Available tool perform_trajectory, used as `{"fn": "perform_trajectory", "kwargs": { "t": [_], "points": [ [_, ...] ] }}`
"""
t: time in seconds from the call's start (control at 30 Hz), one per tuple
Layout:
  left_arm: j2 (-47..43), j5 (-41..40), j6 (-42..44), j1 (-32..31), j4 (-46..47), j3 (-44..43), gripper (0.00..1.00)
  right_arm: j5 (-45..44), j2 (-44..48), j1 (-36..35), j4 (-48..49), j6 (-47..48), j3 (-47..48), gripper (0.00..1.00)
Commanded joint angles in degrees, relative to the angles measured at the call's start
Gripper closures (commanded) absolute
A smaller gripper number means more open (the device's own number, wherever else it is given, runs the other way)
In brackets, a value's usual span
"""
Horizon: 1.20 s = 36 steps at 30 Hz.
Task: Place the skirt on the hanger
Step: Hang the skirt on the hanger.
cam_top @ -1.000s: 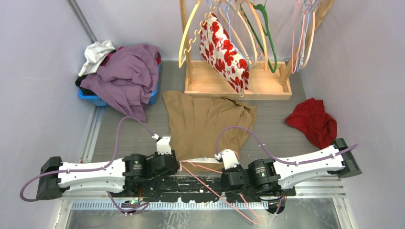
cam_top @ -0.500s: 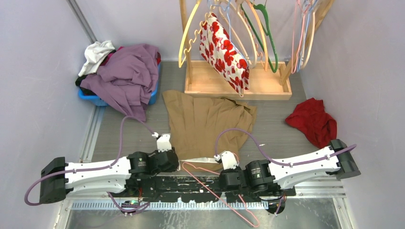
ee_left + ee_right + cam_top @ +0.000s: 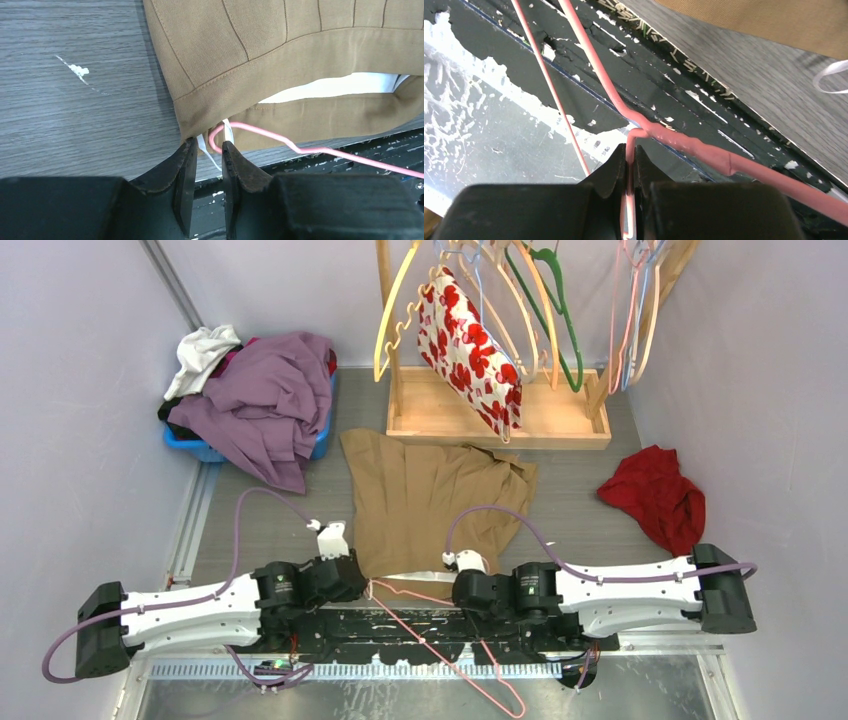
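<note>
The tan skirt (image 3: 430,495) lies flat on the table, its waistband toward the arms and its white lining showing. In the left wrist view the skirt's (image 3: 260,55) left waistband corner sits just past my left gripper (image 3: 207,146). That gripper is open a narrow gap, with a white hanging loop (image 3: 202,145) and the pink wire hanger's end (image 3: 220,136) at its tips. My left gripper (image 3: 362,586) rests at that corner. My right gripper (image 3: 630,149) is shut on the pink hanger (image 3: 684,142) at its neck. In the top view my right gripper (image 3: 462,598) holds the hanger (image 3: 440,652) low over the black base.
A wooden rack (image 3: 495,415) with several hangers and a red-and-white floral garment (image 3: 470,345) stands at the back. A blue bin (image 3: 205,448) under purple clothes (image 3: 260,405) is at back left. A red cloth (image 3: 655,495) lies at right.
My right arm has moved slightly left with the hanger. The left arm has shifted and stays at the waistband corner.
</note>
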<state>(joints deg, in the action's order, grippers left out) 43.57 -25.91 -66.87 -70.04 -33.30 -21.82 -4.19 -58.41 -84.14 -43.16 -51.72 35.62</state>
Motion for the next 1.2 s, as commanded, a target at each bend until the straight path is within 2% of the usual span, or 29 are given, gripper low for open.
{"fn": "perform_trajectory", "kwargs": {
  "t": [0.0,0.13,0.4,0.83,1.17],
  "points": [
    [0.07,-1.26,0.43,0.51,0.31,0.67,0.74,4.55,2.13,0.53,5.58,1.56,-1.70,0.99],
    [1.29,-1.08,0.30,0.85,0.90,1.20,0.74,7.40,5.44,1.31,10.40,0.90,-4.89,0.99],
    [-0.35,-1.07,-0.35,1.05,0.19,2.35,0.74,5.29,9.83,2.98,13.00,0.06,-9.03,0.99],
    [-4.30,-1.35,-1.06,1.17,-2.81,2.70,0.76,8.41,4.85,4.38,24.16,-0.12,-12.81,0.99],
    [-6.56,-1.66,-1.68,1.13,-4.76,3.14,0.77,9.22,7.45,5.03,31.98,-3.21,-18.30,0.99]
  ]
}}
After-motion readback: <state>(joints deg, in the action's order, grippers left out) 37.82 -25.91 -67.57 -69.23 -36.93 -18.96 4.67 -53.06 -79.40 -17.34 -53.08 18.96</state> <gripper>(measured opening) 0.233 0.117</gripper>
